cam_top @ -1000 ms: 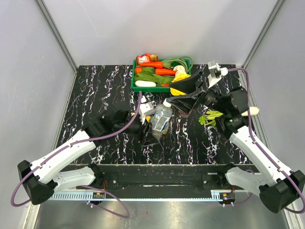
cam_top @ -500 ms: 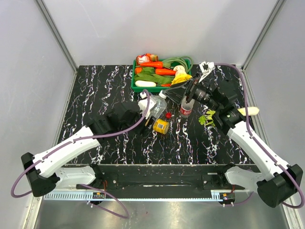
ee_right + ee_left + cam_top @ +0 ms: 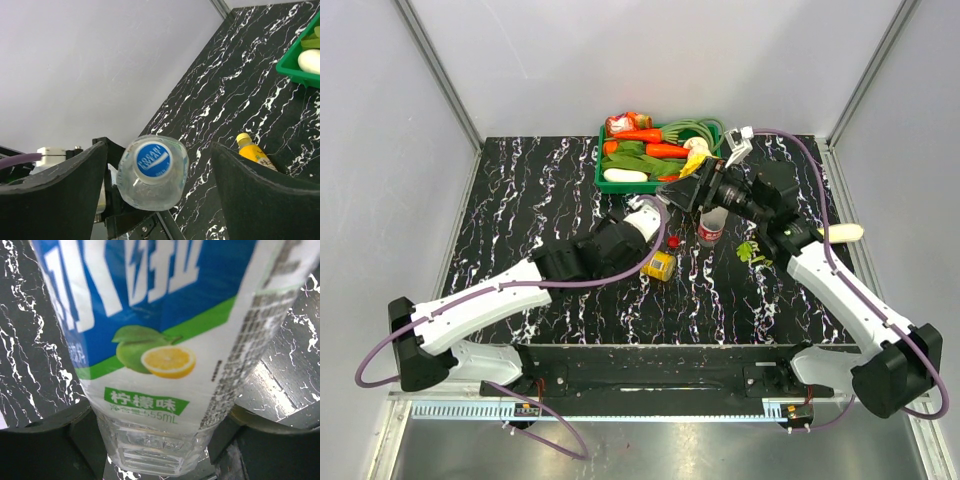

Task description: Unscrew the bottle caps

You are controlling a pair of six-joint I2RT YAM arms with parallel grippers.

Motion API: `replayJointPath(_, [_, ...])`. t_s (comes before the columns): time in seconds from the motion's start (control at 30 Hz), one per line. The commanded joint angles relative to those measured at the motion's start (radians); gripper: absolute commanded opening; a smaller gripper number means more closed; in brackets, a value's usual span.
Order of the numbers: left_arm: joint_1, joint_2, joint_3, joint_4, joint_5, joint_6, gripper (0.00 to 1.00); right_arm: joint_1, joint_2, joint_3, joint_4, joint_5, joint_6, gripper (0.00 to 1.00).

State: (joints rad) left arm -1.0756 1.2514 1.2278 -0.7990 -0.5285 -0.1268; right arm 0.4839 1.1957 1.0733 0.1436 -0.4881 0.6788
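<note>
My left gripper [image 3: 157, 440] is shut on the blue-label bottle [image 3: 160, 340] near its base and holds it off the table, tilted toward my right gripper [image 3: 159, 170]. That gripper is open, and the blue cap [image 3: 153, 159] sits on the bottle between its fingers [image 3: 55, 195] without touching them. In the top view the two grippers meet near the basket, left gripper [image 3: 650, 212] and right gripper [image 3: 683, 195]. The red-label bottle [image 3: 710, 231] stands upright, with the red cap [image 3: 674, 241] loose on the table beside it. The orange-yellow juice bottle [image 3: 660, 265] lies on its side, its yellow cap [image 3: 243, 138] on.
A green basket [image 3: 610, 185] full of toy vegetables stands at the back, just behind the grippers. A leafy green vegetable [image 3: 756, 249] and a white vegetable [image 3: 847, 233] lie at the right, under my right arm.
My left gripper has carried the blue-label bottle back toward the basket. My right gripper has swung left and now faces the blue cap. The red-label bottle and red cap have come into view.
</note>
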Motion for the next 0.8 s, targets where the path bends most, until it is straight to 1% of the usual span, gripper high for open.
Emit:
replayJointPath(0.0, [-0.012,-0.001,0.067,0.007,-0.084,-0.014,0.59,-0.002,0.016,0.047,0.014,-0.010,0.034,0.86])
replayJointPath(0.07, [-0.014,0.005,0.068,0.011,-0.084,-0.013,0.59,-0.004,0.024,0.048,0.024,-0.029,0.041,0.82])
replayJointPath(0.1, [-0.017,0.006,0.070,0.007,-0.082,-0.011,0.59,-0.004,0.025,0.048,0.031,-0.036,0.048,0.77])
replayJointPath(0.17, [-0.017,0.013,0.070,0.007,-0.082,-0.010,0.59,-0.004,0.030,0.045,0.043,-0.055,0.057,0.71])
replayJointPath(0.43, [-0.023,0.029,0.075,0.009,-0.082,-0.013,0.59,-0.002,0.038,0.042,0.085,-0.092,0.093,0.61])
replayJointPath(0.6, [-0.024,0.036,0.079,0.009,-0.082,-0.013,0.59,-0.002,0.048,0.056,0.064,-0.119,0.090,0.49])
replayJointPath(0.73, [-0.024,0.037,0.075,0.007,-0.077,-0.016,0.59,-0.002,0.045,0.059,0.053,-0.113,0.077,0.36])
replayJointPath(0.77, [-0.024,0.037,0.073,0.009,-0.076,-0.016,0.59,-0.002,0.044,0.056,0.051,-0.109,0.074,0.35])
